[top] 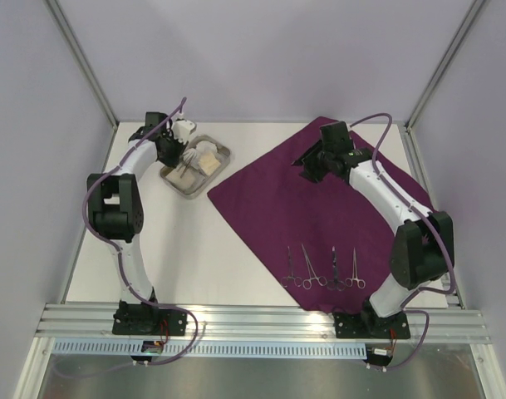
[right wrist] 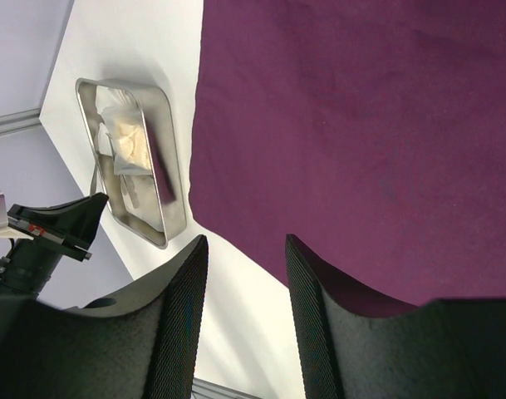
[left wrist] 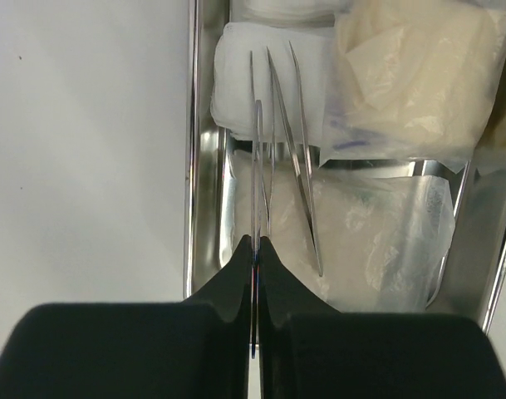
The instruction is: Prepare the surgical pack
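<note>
Two claws: left claw (left wrist: 254, 246) clenched on forceps (left wrist: 257, 166) in tray (left wrist: 204, 216).
Right claw (right wrist: 246, 249) gapes over cloth (right wrist: 361, 108) (steel likely slick; pinch mid-shaft).

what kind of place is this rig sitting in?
Likely a lab robot cell staged for surgical prep: aluminium-framed plain walls, steel tray of gauze, purple cloth with four clamps.

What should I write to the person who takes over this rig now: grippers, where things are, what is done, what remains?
Left gripper: shut on thin tweezers in the tray.
Right gripper: open, empty, above the purple cloth.
Done: cloth spread flat, four clamps on its near edge.
Tray with gauze stands on the table, left of the cloth.
Left to do: probably tray onto cloth, then wrapping.
</note>
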Robot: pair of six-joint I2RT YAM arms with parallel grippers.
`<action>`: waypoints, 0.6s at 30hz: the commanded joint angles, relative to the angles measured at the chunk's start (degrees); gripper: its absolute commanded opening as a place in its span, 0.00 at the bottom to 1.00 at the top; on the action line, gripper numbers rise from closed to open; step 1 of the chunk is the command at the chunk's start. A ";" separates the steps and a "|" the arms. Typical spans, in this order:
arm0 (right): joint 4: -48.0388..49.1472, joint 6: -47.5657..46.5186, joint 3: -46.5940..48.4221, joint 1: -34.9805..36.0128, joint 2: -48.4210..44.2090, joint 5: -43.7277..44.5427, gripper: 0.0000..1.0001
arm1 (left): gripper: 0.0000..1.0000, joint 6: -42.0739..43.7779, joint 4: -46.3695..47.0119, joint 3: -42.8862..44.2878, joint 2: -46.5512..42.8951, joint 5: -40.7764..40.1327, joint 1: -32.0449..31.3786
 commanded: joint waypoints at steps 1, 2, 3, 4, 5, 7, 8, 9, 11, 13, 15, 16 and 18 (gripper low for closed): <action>-0.48 -1.19 2.80 -0.24 0.49 1.09 0.45 | 0.00 -1.36 3.59 2.43 0.44 2.77 0.38; -0.65 -1.02 2.63 -0.24 0.40 1.18 0.45 | 0.00 -1.80 4.11 2.70 0.54 3.03 0.38; -0.74 -1.02 2.54 -0.24 0.40 1.27 0.45 | 0.00 -1.80 4.29 2.87 0.80 3.03 0.38; -0.83 -0.93 2.11 -0.24 0.31 1.35 0.45 | 0.00 -1.80 4.46 3.14 1.15 3.21 0.38; -0.74 -0.84 2.01 -0.24 0.22 1.53 0.45 | 0.00 -1.54 4.64 3.23 1.42 3.47 0.38; -0.74 -0.67 1.49 -0.24 0.14 1.79 0.45 | 0.00 -1.10 4.29 4.01 2.47 4.26 0.38; -0.91 -0.49 1.40 -0.24 -0.04 1.79 0.45 | 0.00 -1.19 3.94 4.28 3.08 4.09 0.38; -0.83 -0.49 1.31 -0.24 0.05 1.79 0.45 | 0.00 -0.93 3.59 4.63 3.52 3.83 0.38; -0.91 -0.49 1.49 -0.24 0.05 1.97 0.45 | 0.00 -0.83 3.06 5.60 4.58 3.91 0.38; -1.00 -0.49 1.66 -0.15 0.05 2.06 0.45 | 0.00 -1.10 3.23 5.86 5.02 4.00 0.38; -1.09 -0.40 1.66 -0.24 0.14 2.15 0.45 | 0.00 -1.10 3.41 6.13 5.46 4.00 0.38; -1.00 -0.40 1.75 -0.24 0.22 2.06 0.45 | 0.00 -1.36 3.32 6.48 5.55 4.00 0.38; -1.00 -0.31 1.75 -0.24 0.22 1.97 0.45 | 0.00 -1.45 3.15 6.83 6.07 4.00 0.38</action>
